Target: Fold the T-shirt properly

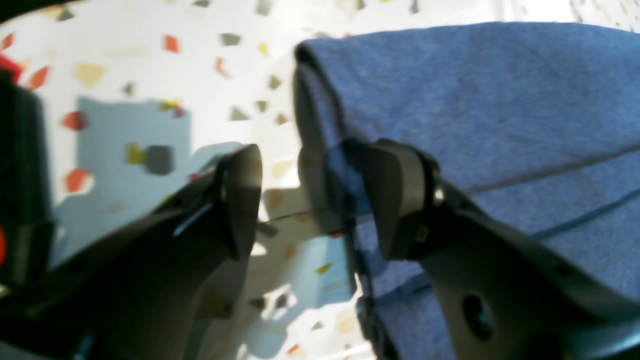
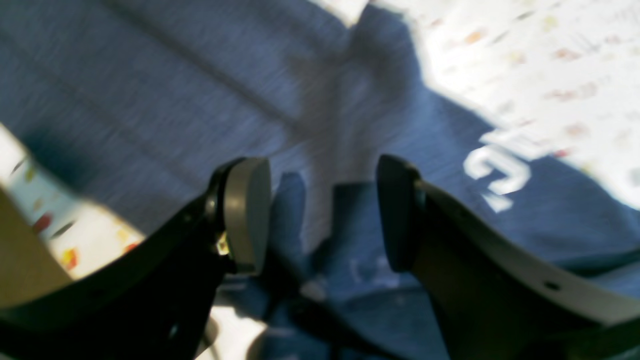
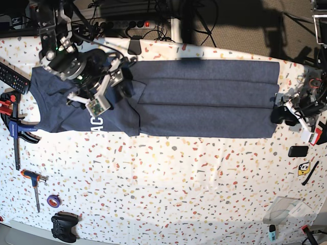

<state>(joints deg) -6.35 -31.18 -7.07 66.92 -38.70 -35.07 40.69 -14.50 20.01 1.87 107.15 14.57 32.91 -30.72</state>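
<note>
While both grippers are hovering jaws wide, holding nothing, T-shirt is lying long-folded on tabletop; right gripper risking snagging loose sleeve layer, undoing fold.

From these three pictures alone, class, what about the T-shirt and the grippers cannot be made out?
- T-shirt lettering: base view, the right gripper and its arm cover most of it; right wrist view, blurred and cut short by folds.
- Left gripper: base view, too small to judge its jaws.
- Folded layers: hidden underneath.
</note>
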